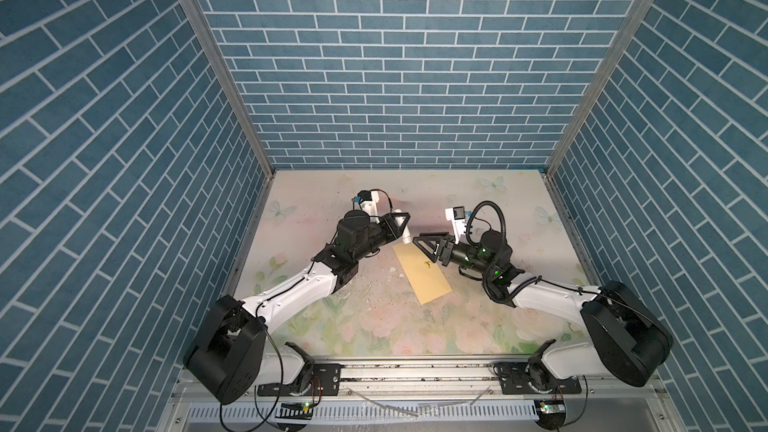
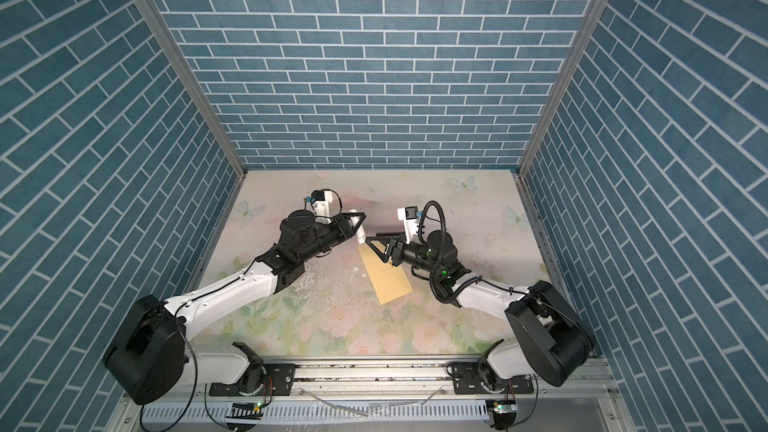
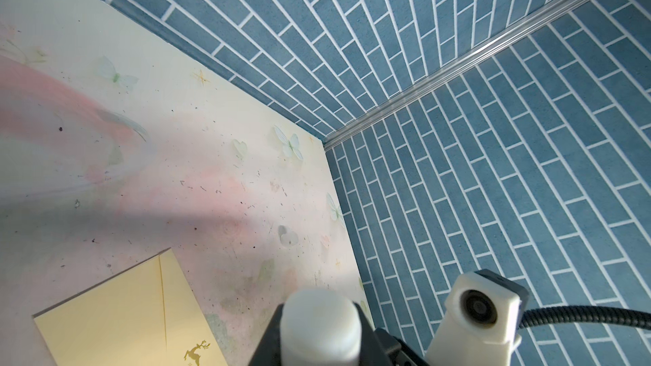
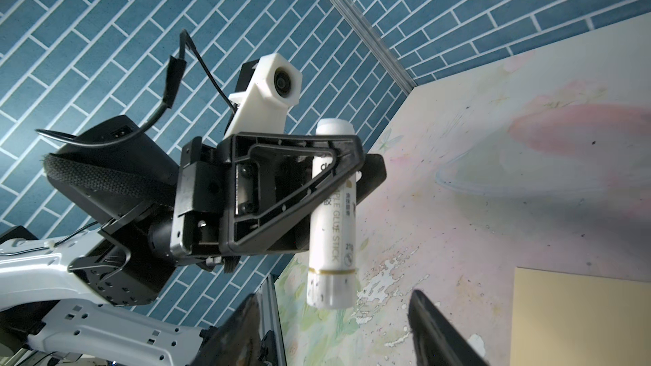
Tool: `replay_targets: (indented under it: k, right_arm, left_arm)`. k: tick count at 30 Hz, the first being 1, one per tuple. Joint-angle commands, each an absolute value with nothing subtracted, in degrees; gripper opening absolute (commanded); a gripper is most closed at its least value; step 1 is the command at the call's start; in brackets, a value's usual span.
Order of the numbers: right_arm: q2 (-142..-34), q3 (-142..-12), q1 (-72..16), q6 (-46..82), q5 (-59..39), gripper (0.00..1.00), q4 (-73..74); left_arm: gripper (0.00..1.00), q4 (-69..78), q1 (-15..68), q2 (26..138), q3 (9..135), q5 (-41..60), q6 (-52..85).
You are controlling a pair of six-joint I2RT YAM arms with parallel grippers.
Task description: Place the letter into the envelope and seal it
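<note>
The pale-yellow envelope (image 1: 422, 274) (image 2: 384, 278) lies flat in the middle of the floral table, a small gold deer mark (image 3: 196, 350) at its centre. The letter is out of view. My left gripper (image 1: 401, 220) (image 4: 348, 167) hovers just beyond the envelope's far end, shut on a white glue stick (image 1: 405, 232) (image 4: 333, 241) that hangs with one end down. My right gripper (image 1: 417, 239) (image 4: 334, 295) is open over the envelope's far end, its fingers (image 4: 433, 325) standing apart just short of the stick's lower end, not yet around it.
Blue brick-pattern walls (image 1: 395, 76) close in the back and both sides of the table. An aluminium rail (image 1: 415, 371) runs along the front between the arm bases. The table mat (image 1: 353, 284) has peeled white patches left of the envelope.
</note>
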State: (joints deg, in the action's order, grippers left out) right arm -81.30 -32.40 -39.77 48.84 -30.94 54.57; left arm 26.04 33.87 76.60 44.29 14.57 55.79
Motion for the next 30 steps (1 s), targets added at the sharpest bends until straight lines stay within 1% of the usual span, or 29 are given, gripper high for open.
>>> replay_targets:
  k: [1,11,16,19,24,28,30]
  right_arm:
    - [-82.54,-34.89,-40.34,50.96,-31.99,0.62,58.25]
    - [-86.31,-37.60,-41.47,53.62,-31.31,0.51,61.26]
    - [-89.32,-39.05,-41.83,55.78,-31.96,0.44,63.88]
    - [-90.46,-39.55,-42.10,56.40,-31.97,0.38,64.52]
    - [-90.88,-39.29,-42.25,56.86,-30.82,0.22,64.96]
    - [-90.50,-39.21,-42.27,56.24,-29.21,0.14,62.78]
    - [-89.48,-39.44,-42.27,54.72,-27.40,0.09,59.43]
  left_arm:
    - [0.00,29.16,33.50,75.76,43.81,14.39,56.34]
    - [0.00,31.28,33.49,76.47,43.38,14.59,56.51]
    - [0.00,31.71,33.50,76.62,43.17,14.67,56.44]
    - [0.00,31.64,33.50,76.41,43.09,14.63,56.36]
    - [0.00,31.46,33.49,76.36,42.93,14.51,56.03]
    - [0.00,30.99,33.53,76.54,42.79,14.07,55.35]
    - [0.00,30.43,33.54,76.54,42.65,13.52,54.73]
